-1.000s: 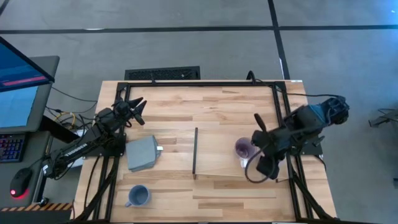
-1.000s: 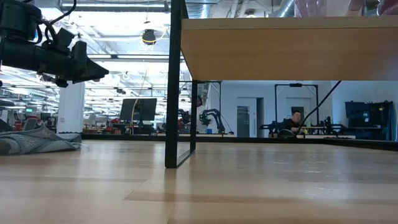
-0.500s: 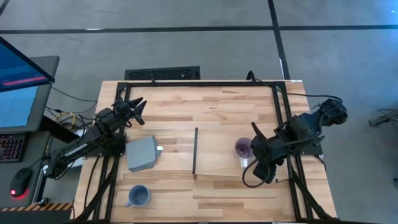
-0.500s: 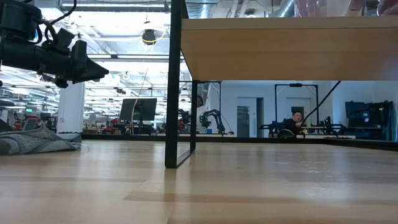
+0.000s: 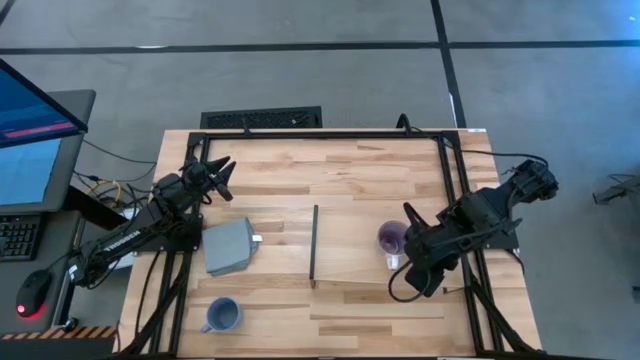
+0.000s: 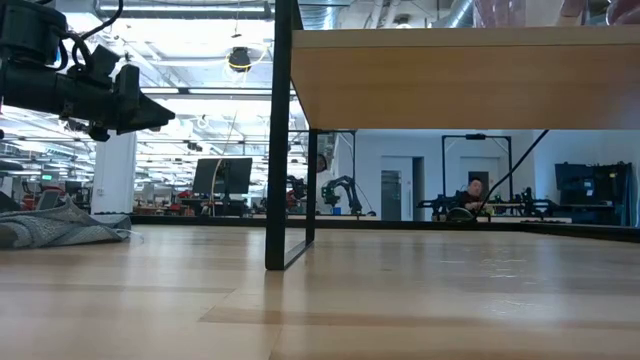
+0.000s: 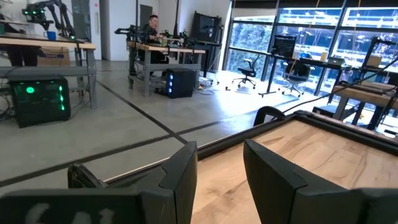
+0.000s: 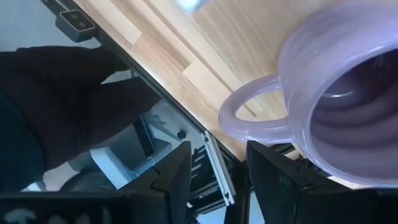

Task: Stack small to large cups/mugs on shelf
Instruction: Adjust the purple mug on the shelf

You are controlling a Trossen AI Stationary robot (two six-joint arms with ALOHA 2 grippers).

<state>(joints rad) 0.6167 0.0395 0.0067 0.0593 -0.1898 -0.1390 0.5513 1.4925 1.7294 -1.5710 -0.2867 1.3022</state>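
A lavender mug (image 5: 391, 238) stands on the light-wood shelf (image 5: 365, 205), near the shelf's right side. In the right wrist view the lavender mug (image 8: 348, 106) shows its handle and ringed inside; whether another mug sits in it I cannot tell. My right gripper (image 5: 410, 222) (image 8: 217, 149) is open just right of this mug, its fingers short of the handle. A blue-grey mug (image 5: 222, 315) stands on the tabletop near the near-left corner. My left gripper (image 5: 223, 170) (image 7: 219, 149) (image 6: 150, 110) waits open in the air over the table's far left.
A flat grey square (image 5: 228, 247) lies left of the shelf's black strip (image 5: 314, 245). The low view shows the shelf's underside (image 6: 450, 80) and black leg (image 6: 280, 140). A black frame (image 5: 320, 135) borders the table. A person (image 6: 476, 190) sits far behind.
My right arm has drawn back a little toward the table's near edge, beside the lavender mug, which has stayed where it was. The left arm has kept still.
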